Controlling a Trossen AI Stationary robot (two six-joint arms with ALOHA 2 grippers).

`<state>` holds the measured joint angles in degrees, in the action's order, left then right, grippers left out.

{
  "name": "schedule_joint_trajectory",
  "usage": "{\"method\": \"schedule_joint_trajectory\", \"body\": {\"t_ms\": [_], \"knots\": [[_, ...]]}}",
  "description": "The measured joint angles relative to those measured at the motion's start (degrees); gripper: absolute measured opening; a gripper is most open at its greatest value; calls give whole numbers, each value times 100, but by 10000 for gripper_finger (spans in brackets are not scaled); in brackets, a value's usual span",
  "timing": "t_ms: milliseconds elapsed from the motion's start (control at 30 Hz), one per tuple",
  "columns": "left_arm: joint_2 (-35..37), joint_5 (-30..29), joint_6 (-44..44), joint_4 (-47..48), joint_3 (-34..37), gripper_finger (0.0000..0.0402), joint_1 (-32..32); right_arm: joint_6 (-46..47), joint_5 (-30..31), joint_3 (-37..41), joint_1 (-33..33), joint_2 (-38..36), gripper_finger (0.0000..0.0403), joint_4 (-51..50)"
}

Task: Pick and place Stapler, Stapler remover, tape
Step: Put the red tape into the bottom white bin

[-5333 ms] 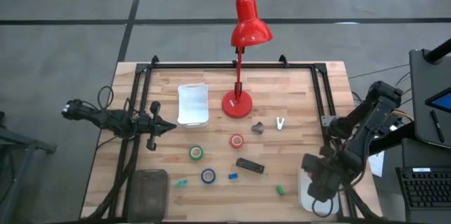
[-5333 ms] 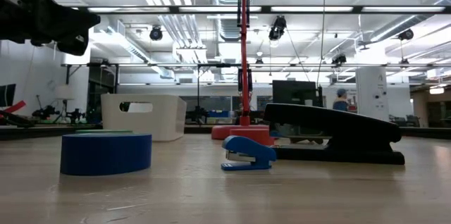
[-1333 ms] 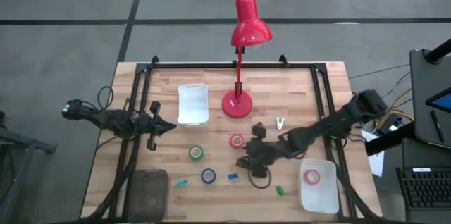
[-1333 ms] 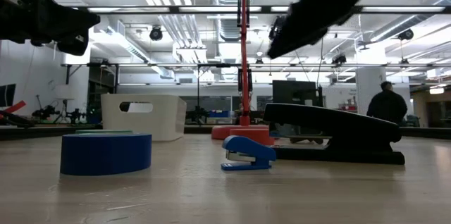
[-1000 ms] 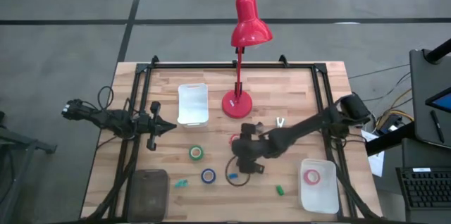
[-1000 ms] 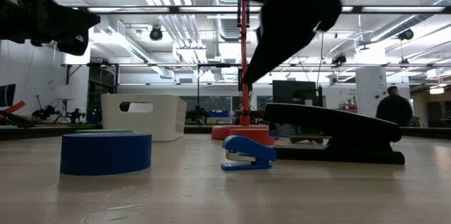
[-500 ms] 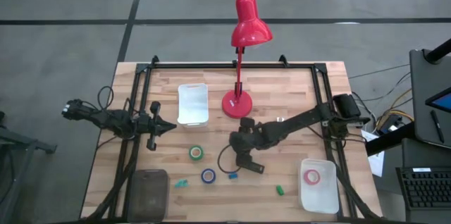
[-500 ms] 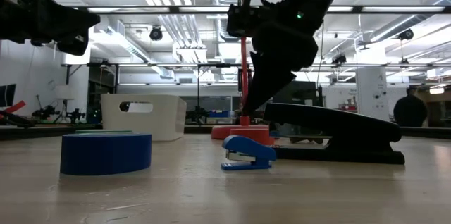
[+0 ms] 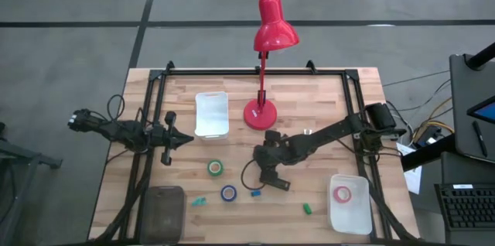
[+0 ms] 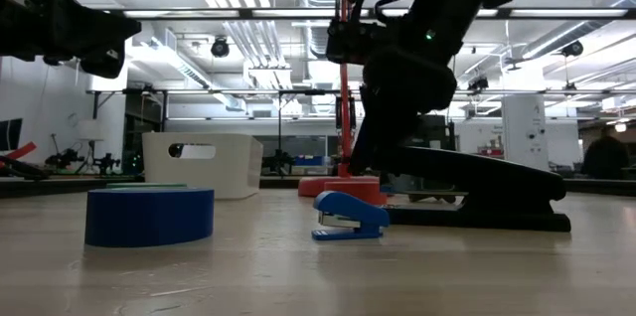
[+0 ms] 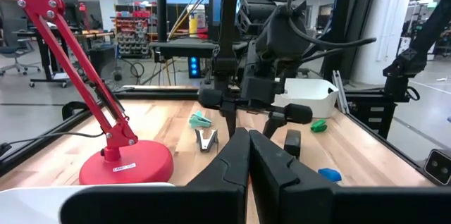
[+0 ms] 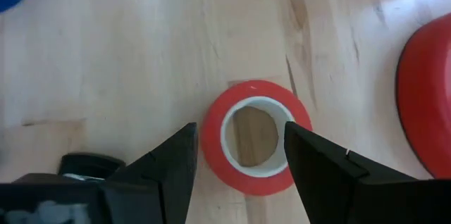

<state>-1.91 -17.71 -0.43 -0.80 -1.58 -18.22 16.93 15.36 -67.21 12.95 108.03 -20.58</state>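
My right gripper (image 12: pixel 239 129) hangs open, low over a red tape roll (image 12: pixel 255 137) that lies flat on the table. One finger stands on each side of the roll, and no touch shows. In the high view the gripper (image 9: pixel 264 161) hides the roll. The black stapler (image 9: pixel 276 182) lies just nearer, and also shows in the low view (image 10: pixel 477 192). A small claw-shaped stapler remover (image 11: pixel 205 139) lies beyond the gripper. Green tape (image 9: pixel 215 168) and blue tape (image 9: pixel 228 193) lie to the left. My left gripper (image 9: pixel 186 139) waits shut at the table's left side.
A red desk lamp (image 9: pixel 261 113) stands just beyond my right gripper. A white bin (image 9: pixel 211 114) sits far left; another white bin (image 9: pixel 334 215) at the near right holds a pink-red roll (image 9: pixel 342 194). A tiny blue stapler (image 9: pixel 255 193), green blocks (image 9: pixel 307 209) and a dark tray (image 9: pixel 164 209) lie near the front.
My right gripper has moved well to the left and somewhat toward the table's far edge, away from the white bin at the near right. It has come down over the red tape roll and opened. The tape rolls and the stapler lie where they were.
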Motion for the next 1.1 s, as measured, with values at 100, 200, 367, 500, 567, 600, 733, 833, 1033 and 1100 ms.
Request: {"method": "schedule_joint_trajectory", "body": {"t_ms": [100,200,367,500,567,600,733,833,1033,1100], "knots": [[0,2,-2,-1,0,10,-1,-35,-85,33,-11,90,203,126],[-9,2,-2,-4,0,10,-2,-131,-84,105,-15,168,203,119],[-22,2,-2,-7,0,10,0,-172,-45,79,-37,365,203,244],[-28,1,-1,-7,0,10,-1,-168,-9,75,-33,454,202,329],[-29,4,-1,-7,0,10,0,-164,-22,67,-35,487,197,346],[-31,2,0,-4,0,10,-2,-164,-22,60,-35,492,193,346],[-33,2,0,-6,0,10,-2,-147,-45,31,-37,492,165,319],[-33,2,-1,-6,0,10,-1,-135,-66,11,-35,492,136,279],[-33,2,-2,-7,0,10,0,-229,-126,3,-35,492,72,278],[-33,2,-1,-6,0,10,-2,-261,-123,1,-35,491,56,278]]}}
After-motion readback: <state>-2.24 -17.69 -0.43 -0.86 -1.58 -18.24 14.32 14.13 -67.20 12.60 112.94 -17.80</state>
